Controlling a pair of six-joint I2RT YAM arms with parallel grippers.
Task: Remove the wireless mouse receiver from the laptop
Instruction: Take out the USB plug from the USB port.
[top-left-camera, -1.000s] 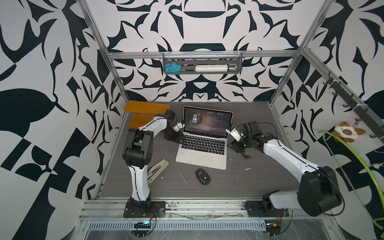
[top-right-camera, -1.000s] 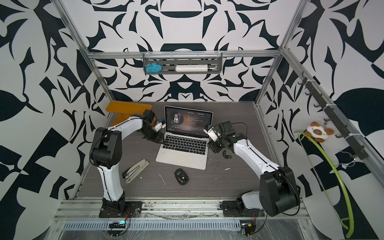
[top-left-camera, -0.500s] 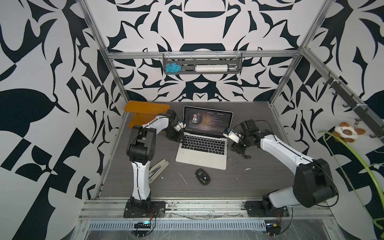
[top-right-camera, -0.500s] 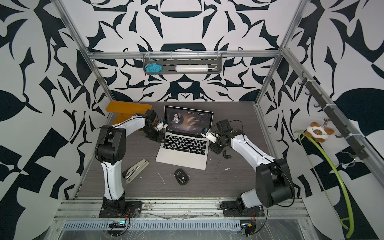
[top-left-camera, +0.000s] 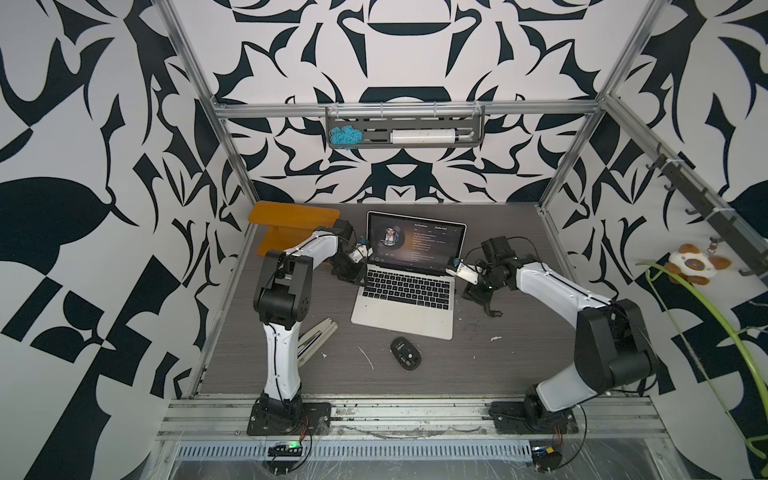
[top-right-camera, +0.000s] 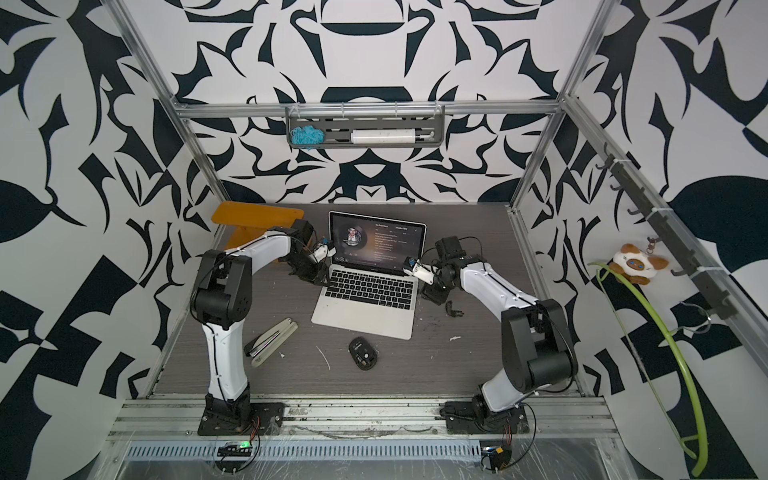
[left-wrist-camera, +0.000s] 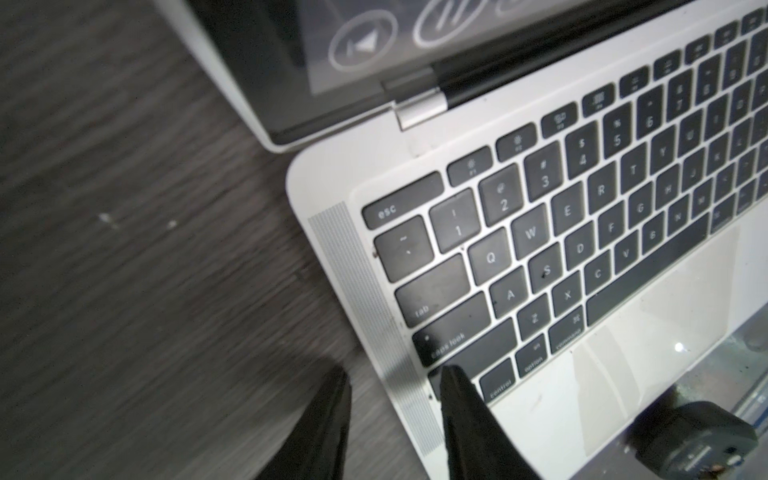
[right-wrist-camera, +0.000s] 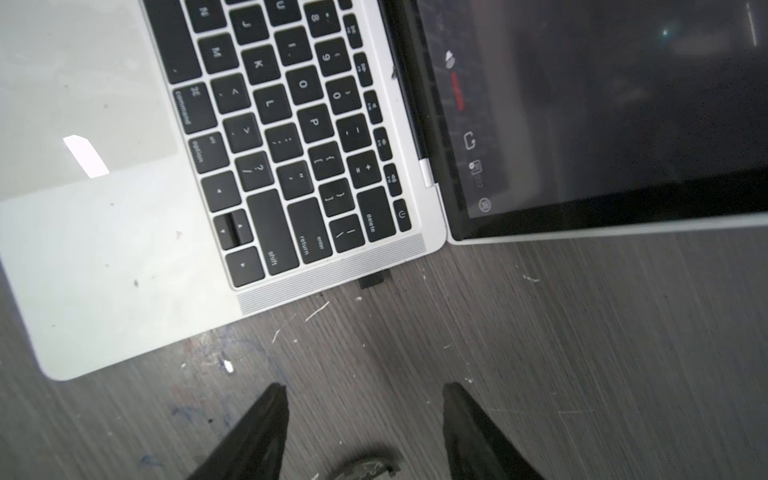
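Layout: the laptop (top-left-camera: 405, 297) stands open at mid-frame in both top views, on the grey desk (top-left-camera: 519, 353). A black mouse (top-left-camera: 406, 353) lies just below it, not touching.

In the right wrist view we find the wireless mouse receiver (right-wrist-camera: 375, 280). It is a short dark stub sticking out of the laptop's side edge, at the "delete"/"return" end of the keyboard, and it is plugged in. In the top views the right arm hides it.

The right claw (right-wrist-camera: 365, 399) has its jaws wide apart and empty, over bare desk. The stub lies ahead of the gap, clearly apart from both tips.

The left claw (left-wrist-camera: 392, 395) has its jaws partly apart with nothing clamped between them. One finger (left-wrist-camera: 461, 407) overlaps the keyboard corner by "control" and the other is over the desk. We cannot tell whether either touches.

Legible writing:
- Left wrist view: "esc", "tab", "caps lock", "control", "option", "command".
- Right wrist view: "delete", "return", "enter", "shift", "option", "command".
- The screen text is too small to read.
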